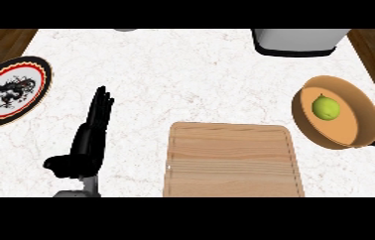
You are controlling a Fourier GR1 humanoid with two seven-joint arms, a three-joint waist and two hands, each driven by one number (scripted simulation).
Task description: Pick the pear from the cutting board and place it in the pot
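A green pear (326,107) lies inside a round orange-brown pot (350,133) at the right of the counter. The wooden cutting board (232,160) sits at the lower middle with nothing on it. My left hand (89,137) stands at the lower left, fingers straight and pointing up, open and holding nothing, well left of the board. My right hand does not show.
A plate (22,89) with a red rim and a dark pattern lies at the left edge. A grey appliance (299,40) stands at the back right. Dark wood shows at both upper corners beyond the white marble counter (183,75).
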